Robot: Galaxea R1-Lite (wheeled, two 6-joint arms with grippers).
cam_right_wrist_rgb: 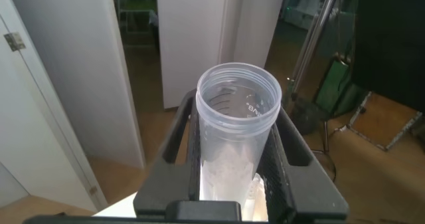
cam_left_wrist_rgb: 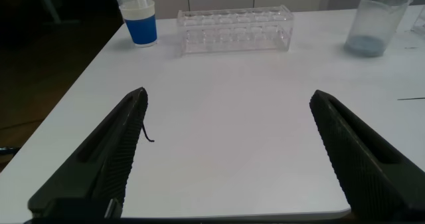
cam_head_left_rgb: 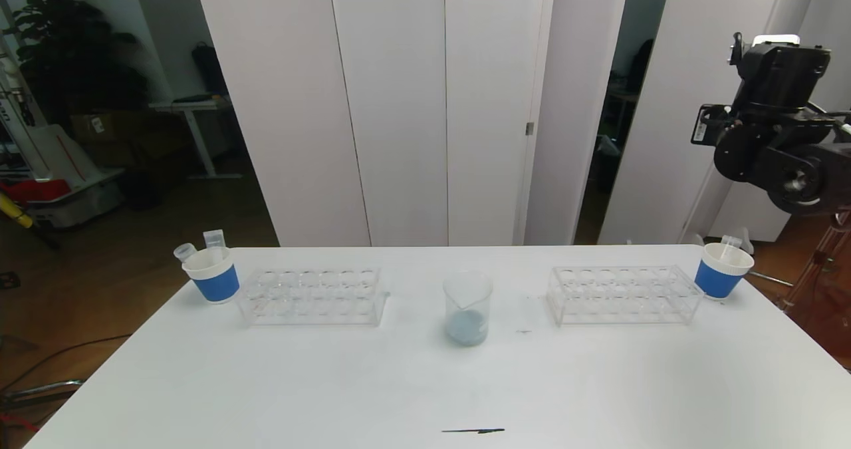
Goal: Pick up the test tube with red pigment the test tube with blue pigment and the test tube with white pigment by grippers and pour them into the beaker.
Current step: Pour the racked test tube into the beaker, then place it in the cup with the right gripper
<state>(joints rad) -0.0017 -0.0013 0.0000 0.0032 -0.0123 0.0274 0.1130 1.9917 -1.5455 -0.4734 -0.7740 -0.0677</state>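
My right gripper (cam_right_wrist_rgb: 236, 114) is shut on a clear test tube (cam_right_wrist_rgb: 238, 144). Its open mouth faces the wrist camera and pale white pigment coats its lower part. My right arm (cam_head_left_rgb: 778, 143) is raised high at the right edge, above the table's far right corner. The beaker (cam_head_left_rgb: 467, 308) stands at the table's middle with pale blue-grey liquid in its bottom. It also shows in the left wrist view (cam_left_wrist_rgb: 378, 23). My left gripper (cam_left_wrist_rgb: 227, 151) is open and empty, low over the table near its front left. No tube with blue or red liquid shows.
Two clear empty tube racks (cam_head_left_rgb: 312, 295) (cam_head_left_rgb: 621, 293) flank the beaker. A blue-banded paper cup (cam_head_left_rgb: 212, 274) with two clear tubes stands at the far left. Another cup (cam_head_left_rgb: 723, 271) with one tube stands at the far right. A thin dark mark (cam_head_left_rgb: 473, 430) lies near the front edge.
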